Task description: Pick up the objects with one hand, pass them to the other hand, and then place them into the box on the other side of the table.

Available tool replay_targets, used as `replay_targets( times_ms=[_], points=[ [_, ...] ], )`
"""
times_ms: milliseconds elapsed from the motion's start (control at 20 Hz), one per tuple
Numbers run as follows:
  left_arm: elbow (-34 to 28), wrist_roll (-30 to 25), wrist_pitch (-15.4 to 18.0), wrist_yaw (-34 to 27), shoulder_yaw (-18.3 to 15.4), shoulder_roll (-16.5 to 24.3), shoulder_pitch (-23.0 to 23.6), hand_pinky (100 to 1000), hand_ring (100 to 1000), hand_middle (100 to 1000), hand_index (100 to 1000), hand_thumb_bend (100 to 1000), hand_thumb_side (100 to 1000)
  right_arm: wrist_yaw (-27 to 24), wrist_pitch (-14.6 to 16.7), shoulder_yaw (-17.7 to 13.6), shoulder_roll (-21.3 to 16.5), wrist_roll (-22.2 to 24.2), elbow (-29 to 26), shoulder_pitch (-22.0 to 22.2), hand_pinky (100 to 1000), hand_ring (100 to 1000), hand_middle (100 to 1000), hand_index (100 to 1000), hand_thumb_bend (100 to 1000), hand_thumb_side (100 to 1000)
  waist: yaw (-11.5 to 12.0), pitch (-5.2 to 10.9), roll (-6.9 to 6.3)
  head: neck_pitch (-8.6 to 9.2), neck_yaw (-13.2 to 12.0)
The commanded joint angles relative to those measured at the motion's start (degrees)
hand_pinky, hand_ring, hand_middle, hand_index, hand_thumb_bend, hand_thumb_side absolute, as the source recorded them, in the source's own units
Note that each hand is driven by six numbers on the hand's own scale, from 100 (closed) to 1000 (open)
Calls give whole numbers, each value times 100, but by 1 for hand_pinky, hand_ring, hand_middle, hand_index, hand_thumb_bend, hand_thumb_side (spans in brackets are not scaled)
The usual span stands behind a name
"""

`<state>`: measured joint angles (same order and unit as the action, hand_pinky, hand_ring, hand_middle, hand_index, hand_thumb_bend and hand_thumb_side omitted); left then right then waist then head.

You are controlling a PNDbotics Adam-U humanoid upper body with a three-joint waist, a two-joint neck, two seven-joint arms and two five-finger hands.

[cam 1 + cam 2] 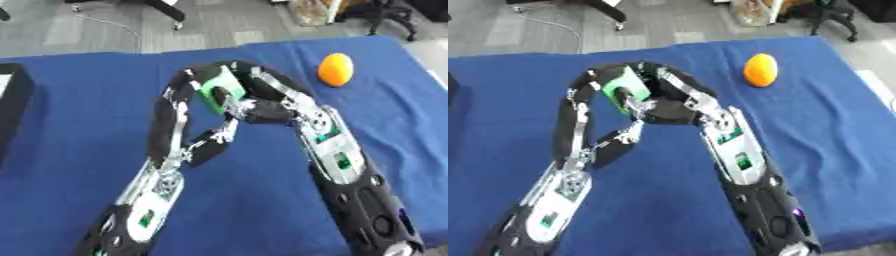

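Both arms meet over the middle of the blue surface [262, 210], and the green object [213, 86] sits right between the two hands, lifted clear of the cloth. The left hand [179, 107] arches up and over it from the left, fingers curled along its far side; the right hand [262, 107] comes in from the right with its fingers bent toward the same piece. From where I stand it looks like both are on it at once, mid-handover, though I can't be sure which hand really carries the weight, since the fingers overlap and blur together. The object seems a flat, blocky thing, its broad face tilted up toward me. A dark box [13, 107] stands at the left edge of the surface, so the left hand is the nearer one for the drop, with open blue cloth all the way across. An orange fruit [336, 69] lies well apart on the right, near the far corner, out of everyone's way.
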<state>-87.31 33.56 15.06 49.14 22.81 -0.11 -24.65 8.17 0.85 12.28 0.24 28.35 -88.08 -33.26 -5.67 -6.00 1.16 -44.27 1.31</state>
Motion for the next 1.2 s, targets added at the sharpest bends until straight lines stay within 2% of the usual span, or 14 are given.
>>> replay_targets(
  times_ms=[50, 100, 200, 300, 450, 650, 900, 1050, 1100, 1200],
  points=[
    [-24, -3, -60, -58, -106, -5, -60, 762, 654, 548, 704, 100, 236, -87, 3, 22, -44, 45, -137, -72, 602, 443, 313, 496, 100, 414, -8, -45, -21, 15, 7],
    [-25, 0, -59, -78, -110, -5, -60, 747, 626, 521, 677, 100, 310, -97, -1, 22, -47, 51, -143, -71, 603, 445, 316, 499, 100, 414, -7, -45, -21, 15, 9],
    [-31, 20, -58, -119, -123, -5, -59, 740, 605, 500, 653, 100, 387, -129, 5, 26, -50, 84, -160, -67, 606, 451, 335, 515, 100, 415, -7, -45, -22, 15, 8],
    [-34, 46, -65, -158, -138, -1, -56, 730, 582, 480, 630, 100, 452, -180, 30, 23, -52, 151, -176, -61, 614, 465, 388, 563, 100, 425, -11, -44, -26, 15, 12],
    [-49, 79, -78, -198, -163, 8, -47, 710, 561, 463, 609, 100, 500, -270, 96, 5, -56, 312, -207, -48, 618, 479, 440, 628, 100, 457, -17, -42, -29, 15, 16],
    [-58, 104, -72, -270, -193, 10, -34, 697, 553, 457, 601, 100, 517, -338, 146, -23, -61, 417, -227, -33, 619, 487, 468, 666, 100, 489, -25, -41, -30, 15, 15],
    [-57, 124, -38, -345, -223, 0, -18, 653, 526, 435, 576, 100, 564, -419, 187, -28, -68, 550, -257, -21, 629, 510, 522, 747, 100, 598, -31, -36, -26, 15, 30],
    [-69, 115, -3, -398, -247, 1, -7, 648, 521, 431, 572, 100, 577, -454, 209, -46, -70, 625, -273, -14, 632, 519, 546, 775, 100, 633, -36, -32, -24, 15, 37],
    [-75, 109, 7, -417, -254, 3, -2, 643, 516, 425, 565, 100, 587, -463, 216, -55, -71, 636, -281, -13, 639, 535, 587, 805, 100, 657, -38, -31, -24, 15, 41],
    [-93, 90, 28, -455, -272, 10, 12, 642, 515, 424, 564, 100, 587, -469, 231, -75, -72, 656, -302, -11, 640, 537, 591, 807, 100, 658, -42, -29, -23, 15, 47]
  ],
)
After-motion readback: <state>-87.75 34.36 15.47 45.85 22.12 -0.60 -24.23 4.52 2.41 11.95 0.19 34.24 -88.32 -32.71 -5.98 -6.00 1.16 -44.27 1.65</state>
